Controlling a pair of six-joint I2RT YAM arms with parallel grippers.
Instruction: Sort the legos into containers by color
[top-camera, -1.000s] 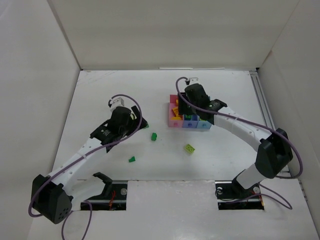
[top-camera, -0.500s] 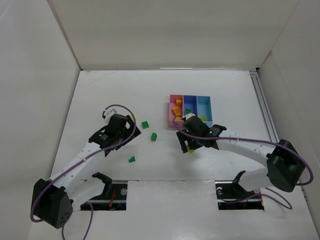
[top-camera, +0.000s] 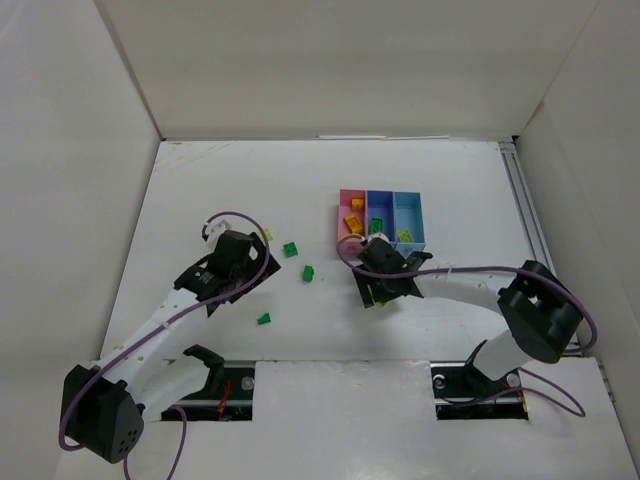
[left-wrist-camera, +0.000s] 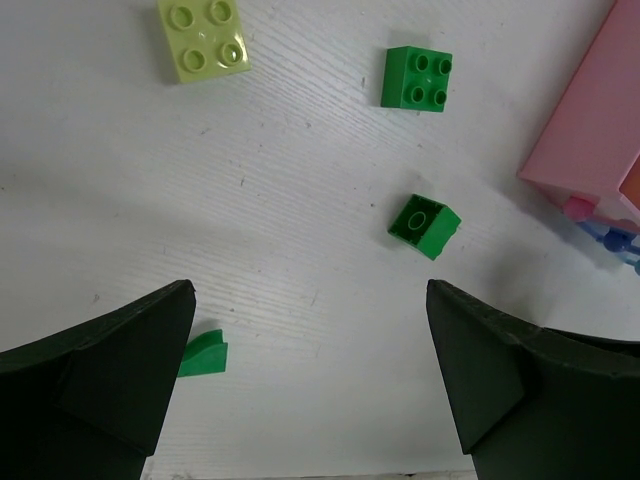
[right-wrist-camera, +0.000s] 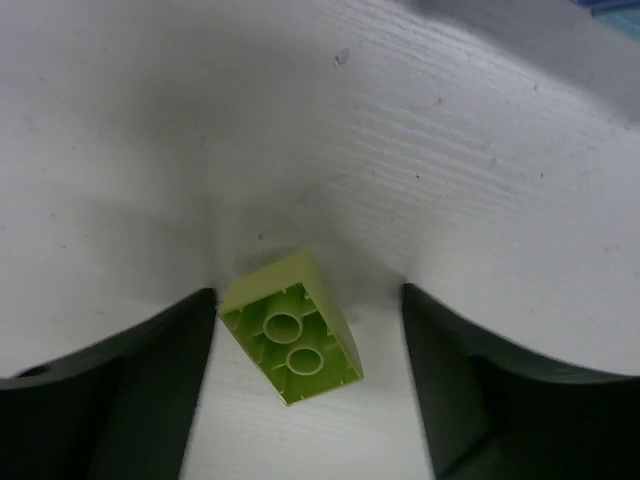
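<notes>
Watching the right end effector (right-wrist-camera: 307, 300): its jaws are spread wide, straddling a pale lime brick (right-wrist-camera: 290, 328) without gripping it. The brick lies on the desk (top-camera: 230, 180) just in front of the containers (top-camera: 393, 210), on the robot's side of them. Its hollow underside faces the wrist camera and it sits crooked to the jaws. One corner is right beside the left finger (right-wrist-camera: 150, 370); I can't tell if they touch.

That skew is what worries me. If the jaws close now, I reckon they hit corners instead of flat faces, so the brick could spin, pop out, or get nudged under a finger. It's also close enough to the containers that a clumsy lift might clip a wall. It looks like it belongs in the light blue bin (top-camera: 410, 210), where something lime already sits, so a loose grip could drop it in the wrong bin.

Over on the far side, well left of the containers, the left end effector (left-wrist-camera: 310, 330) is also wide open with nothing between the jaws. It hangs above the loose dark green bricks (left-wrist-camera: 416, 77) (left-wrist-camera: 424, 226) (left-wrist-camera: 203, 354) and a second lime brick (left-wrist-camera: 203, 38). One green brick sits near the pink bin (left-wrist-camera: 590, 130), so both arms may end up crowding that spot.
</notes>
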